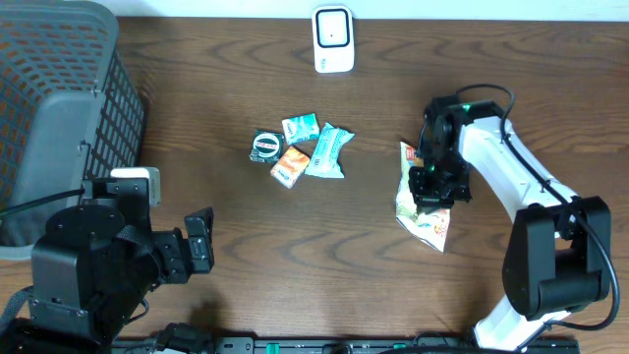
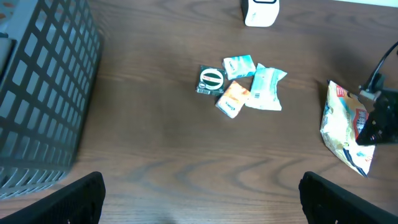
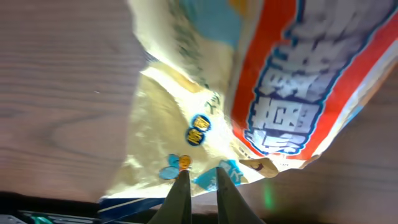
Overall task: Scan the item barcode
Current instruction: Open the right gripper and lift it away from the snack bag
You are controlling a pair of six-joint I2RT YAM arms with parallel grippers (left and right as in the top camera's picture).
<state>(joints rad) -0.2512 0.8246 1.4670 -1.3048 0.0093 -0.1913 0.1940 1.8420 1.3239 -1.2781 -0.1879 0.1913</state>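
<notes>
A cream snack bag (image 1: 433, 227) with red and blue print lies on the wooden table at the right. My right gripper (image 1: 429, 187) is down on top of it. In the right wrist view the fingers (image 3: 202, 173) stand a narrow slit apart over the bag's (image 3: 186, 93) lower edge, not pinching it. No barcode shows on the bag. The white scanner (image 1: 333, 39) stands at the table's far edge, well away from the bag. My left gripper (image 2: 202, 199) hangs wide open over bare wood at the near left, with nothing between its fingers.
A cluster of small packets (image 1: 300, 149) lies mid-table between scanner and bag. A dark mesh basket (image 1: 59, 108) fills the far left corner, close to the left arm.
</notes>
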